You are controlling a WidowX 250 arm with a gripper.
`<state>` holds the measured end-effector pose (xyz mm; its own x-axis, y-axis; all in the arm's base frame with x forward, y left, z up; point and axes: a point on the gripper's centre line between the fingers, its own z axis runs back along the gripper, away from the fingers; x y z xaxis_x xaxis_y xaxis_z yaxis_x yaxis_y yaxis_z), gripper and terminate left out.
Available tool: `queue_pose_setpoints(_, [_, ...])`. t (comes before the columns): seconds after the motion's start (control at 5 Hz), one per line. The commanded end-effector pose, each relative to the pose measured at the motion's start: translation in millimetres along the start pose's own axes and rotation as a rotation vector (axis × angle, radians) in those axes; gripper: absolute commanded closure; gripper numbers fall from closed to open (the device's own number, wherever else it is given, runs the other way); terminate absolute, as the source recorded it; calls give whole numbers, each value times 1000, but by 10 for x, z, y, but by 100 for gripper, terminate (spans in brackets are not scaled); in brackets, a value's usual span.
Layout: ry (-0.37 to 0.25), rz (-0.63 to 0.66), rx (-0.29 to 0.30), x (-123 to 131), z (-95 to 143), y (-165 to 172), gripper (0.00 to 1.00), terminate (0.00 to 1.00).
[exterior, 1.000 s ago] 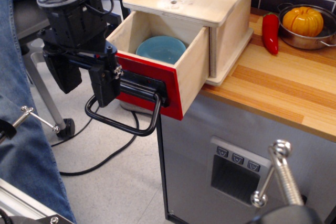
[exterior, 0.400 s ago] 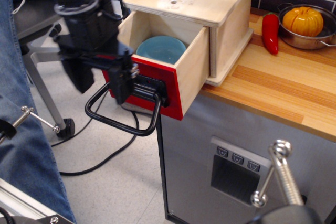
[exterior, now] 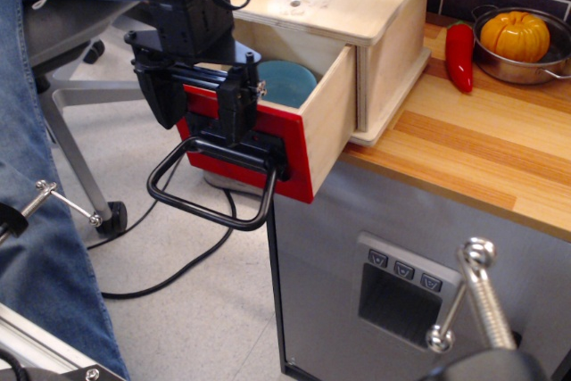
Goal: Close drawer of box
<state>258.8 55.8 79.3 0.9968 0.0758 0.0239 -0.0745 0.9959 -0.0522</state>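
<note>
The pale plywood box (exterior: 379, 20) stands on the wooden counter, its flat top showing a narrow slot and a small round hole. Its drawer (exterior: 321, 118) is pulled out toward the left, with a glossy red front panel (exterior: 285, 144) and a large black loop handle (exterior: 210, 194) hanging down. A teal bowl (exterior: 290, 82) lies inside. My black gripper (exterior: 201, 104) is against the red front, its fingers (exterior: 234, 104) spread apart and holding nothing. It hides the left part of the panel.
A red pepper (exterior: 460, 55) and a metal pan with a small orange pumpkin (exterior: 515, 35) sit on the counter (exterior: 482, 158) at right. A grey cabinet (exterior: 401, 283) is below. A chair (exterior: 76, 60), cables on the floor and a person's jeans lie left.
My gripper has moved right, from left of the drawer front to against the red panel. The drawer looks about as far out as before.
</note>
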Motion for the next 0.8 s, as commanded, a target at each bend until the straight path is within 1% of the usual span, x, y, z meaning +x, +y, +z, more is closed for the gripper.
queue_pose_setpoints(0.0, [-88,30,27,704,248,37,0,0])
queue_pose_setpoints(0.2, [-96,34,30,839,266,4,0,0])
queue_pose_setpoints(0.6, [-127,61,40,876,265,24,0,0])
